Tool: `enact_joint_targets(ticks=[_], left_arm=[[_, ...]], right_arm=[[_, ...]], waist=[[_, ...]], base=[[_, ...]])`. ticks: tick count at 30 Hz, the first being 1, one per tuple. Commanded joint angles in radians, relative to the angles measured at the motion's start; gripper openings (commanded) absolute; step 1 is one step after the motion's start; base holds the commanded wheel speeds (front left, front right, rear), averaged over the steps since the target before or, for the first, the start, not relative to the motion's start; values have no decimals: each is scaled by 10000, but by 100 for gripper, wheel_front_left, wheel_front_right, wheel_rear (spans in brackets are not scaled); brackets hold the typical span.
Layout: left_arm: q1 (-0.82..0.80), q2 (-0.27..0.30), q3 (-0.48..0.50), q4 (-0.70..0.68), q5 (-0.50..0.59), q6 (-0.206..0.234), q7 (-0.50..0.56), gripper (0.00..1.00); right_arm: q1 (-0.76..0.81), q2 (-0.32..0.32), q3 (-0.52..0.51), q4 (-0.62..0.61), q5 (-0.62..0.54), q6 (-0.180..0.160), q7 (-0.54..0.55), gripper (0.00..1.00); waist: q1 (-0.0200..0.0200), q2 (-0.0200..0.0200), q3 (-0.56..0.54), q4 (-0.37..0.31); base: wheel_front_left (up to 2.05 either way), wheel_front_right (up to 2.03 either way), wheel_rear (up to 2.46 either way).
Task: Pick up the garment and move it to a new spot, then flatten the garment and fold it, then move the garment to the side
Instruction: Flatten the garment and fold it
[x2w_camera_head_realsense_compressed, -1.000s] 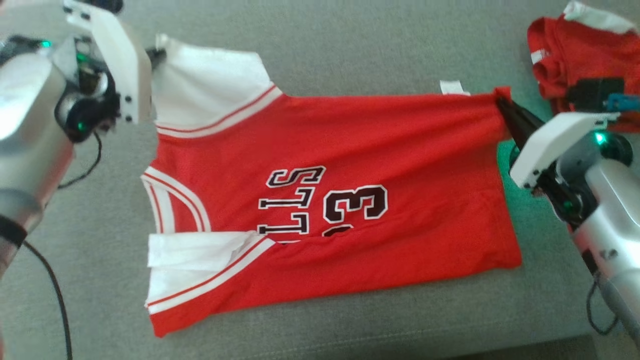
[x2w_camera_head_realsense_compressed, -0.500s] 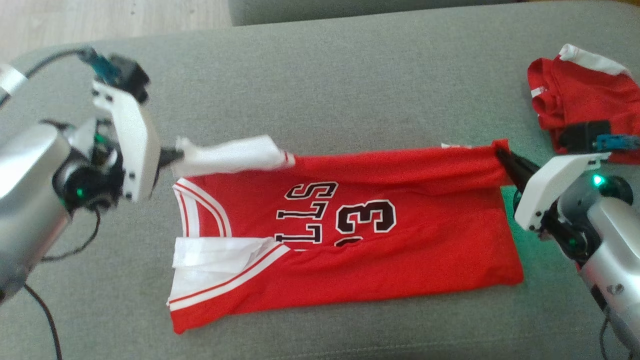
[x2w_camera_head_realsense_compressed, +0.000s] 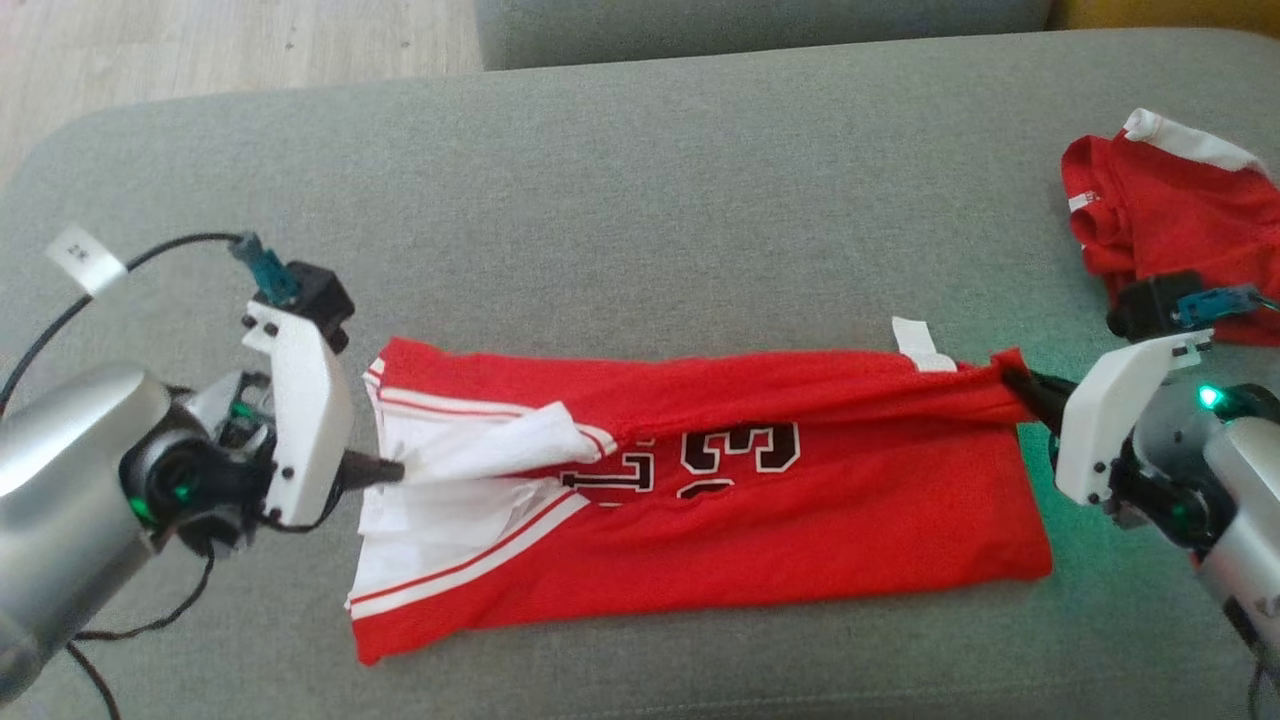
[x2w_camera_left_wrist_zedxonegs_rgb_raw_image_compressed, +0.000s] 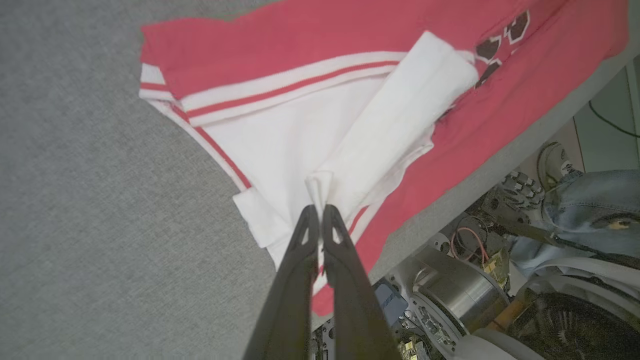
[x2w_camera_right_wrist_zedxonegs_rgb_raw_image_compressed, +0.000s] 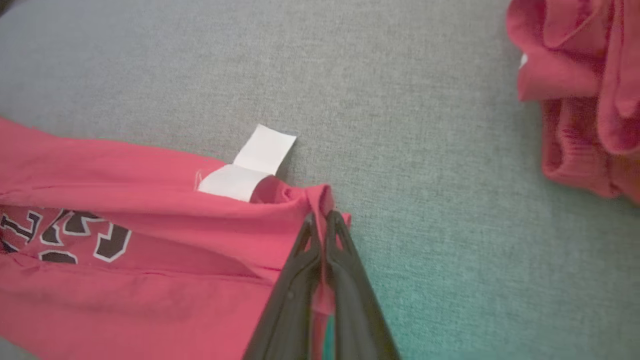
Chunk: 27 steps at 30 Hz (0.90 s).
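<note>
A red jersey (x2w_camera_head_realsense_compressed: 760, 530) is lying stretched lengthwise across the middle of a grey sofa cushion (x2w_camera_head_realsense_compressed: 640, 200), its white-trimmed shoulder end pointing left and its hem pointing right. The left gripper (x2w_camera_head_realsense_compressed: 385, 468) is reaching in from the left, its dark fingers pressed together and pinching a bunched strip of the white shoulder fabric, which is trailing back over the jersey's chest. The right gripper (x2w_camera_head_realsense_compressed: 1015, 382) is coming in from the right, its fingers likewise pressed together and pinching the far right corner of the hem, so the red cloth is puckering into a small peak there. Between the two grips, the far long edge is running as a taut, rolled ridge and is draping over the top of the black-and-white number print (x2w_camera_head_realsense_compressed: 740, 455), hiding part of it. A white label (x2w_camera_head_realsense_compressed: 915, 340) is sticking out from that far edge, just beside the right grip. The near half of the jersey is resting flat on the cushion. At the far right, well apart, a second red garment (x2w_camera_head_realsense_compressed: 1160, 210) is sitting in a crumpled heap.
</note>
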Motion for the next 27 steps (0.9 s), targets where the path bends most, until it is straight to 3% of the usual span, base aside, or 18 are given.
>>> enact_joint_targets(ticks=[1,6,7,8,9,10,11,18,23,27], left_arm=[[-367,571,493,-194,-116,95,38,0],[-101,707,404,-446,-266,185,191,0],[-51,702,404,-481,-302,197,176,0],[41,675,380,-518,-312,208,136,0],[81,649,363,-514,-283,209,92,4],[125,612,340,-504,-255,195,53,49],[179,581,305,-495,-252,170,66,100],[175,605,326,-441,83,71,-331,100],[123,745,614,-690,432,32,-1243,100],[280,913,959,-1093,1013,247,-2678,100]], right_arm=[[64,-336,16,-296,119,69,210,0],[308,-433,43,-543,375,69,894,0],[350,-436,32,-581,385,69,914,5],[426,-429,4,-597,394,69,978,65],[449,-423,-10,-598,379,69,1008,100],[459,-416,-26,-601,356,69,1036,100],[465,-404,-41,-607,331,69,1060,100],[604,-485,-90,-965,351,69,1247,100],[709,-647,-605,-1391,467,69,891,100],[980,-864,-1255,-2084,570,69,294,100]], waist=[[0,0,-12,-7],[0,0,4,-8],[0,0,24,-3],[0,0,66,8],[0,0,85,11],[0,0,101,12],[0,0,109,13],[0,0,-102,25],[0,0,-349,34],[0,0,-612,62]], base=[[0,0,0],[0,0,0],[0,0,0],[0,0,0],[0,0,0],[0,0,0],[0,0,0],[0,0,0],[0,0,0],[0,0,0]])
